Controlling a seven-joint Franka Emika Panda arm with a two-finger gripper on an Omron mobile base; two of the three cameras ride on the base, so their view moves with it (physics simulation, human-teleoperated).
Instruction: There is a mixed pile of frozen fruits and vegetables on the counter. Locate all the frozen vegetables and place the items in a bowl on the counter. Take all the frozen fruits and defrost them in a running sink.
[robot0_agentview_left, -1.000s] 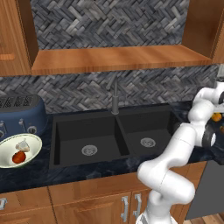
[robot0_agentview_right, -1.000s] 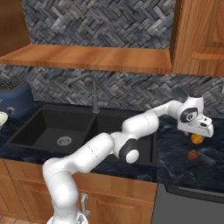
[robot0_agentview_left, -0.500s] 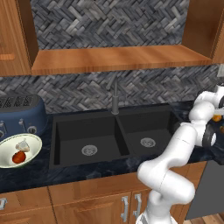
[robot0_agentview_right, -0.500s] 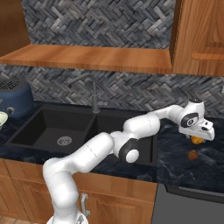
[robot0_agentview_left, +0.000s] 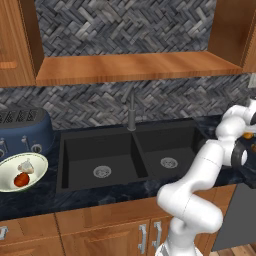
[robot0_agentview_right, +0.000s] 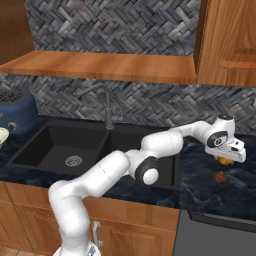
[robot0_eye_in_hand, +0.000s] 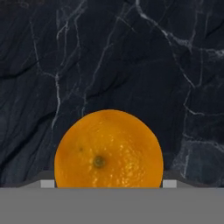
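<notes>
Where veined, dark marbled counter (robot0_eye_in_hand: 131, 57)

Bare counter (robot0_eye_in_hand: 131, 57) lies open around the orange fruit (robot0_eye_in_hand: 108, 149). A second orange piece (robot0_agentview_right: 219, 177) sits just beside it

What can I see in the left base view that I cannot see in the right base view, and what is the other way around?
Left base view alone: the bowl with a red ball and a pale bulb inside it, beside more of the blue toaster.

Right base view alone: the whole of a second small orange fruit lying on the counter just past the gripper, and the closed cabinet door above.

Both: the black sink, the faucet, the wooden shelf, and the orange at the gripper.
</notes>
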